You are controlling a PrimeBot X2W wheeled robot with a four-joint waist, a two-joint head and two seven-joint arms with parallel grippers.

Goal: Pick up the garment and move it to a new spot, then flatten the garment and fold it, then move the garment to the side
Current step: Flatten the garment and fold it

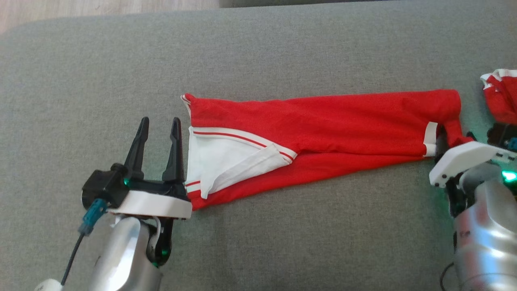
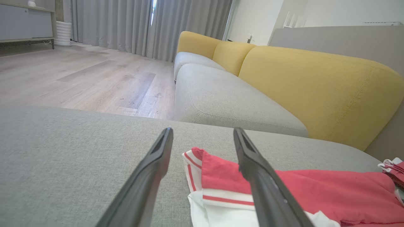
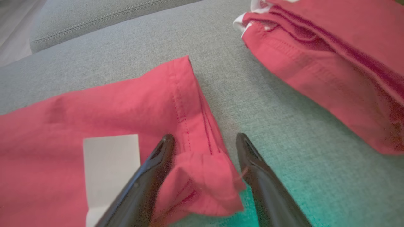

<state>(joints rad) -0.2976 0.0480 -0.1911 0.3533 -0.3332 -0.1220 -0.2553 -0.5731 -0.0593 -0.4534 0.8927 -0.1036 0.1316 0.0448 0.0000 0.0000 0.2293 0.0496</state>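
**Lying long across the grey cushion (image 1: 258,48): one red garment (image 1: 323,121)**

The garment has white trim and runs left to right across the middle of the cushion, with the white part at its left end. The left end effector (image 1: 160,120) sits just beside that end, fingers spread wide with nothing in them. The right end effector (image 3: 205,136) is at the garment's right end. Its fingers are apart too, with a bunched-up red corner between them that isn't pinched as far as I can see. Another red piece (image 1: 503,101) lies further right, not touching the garment.
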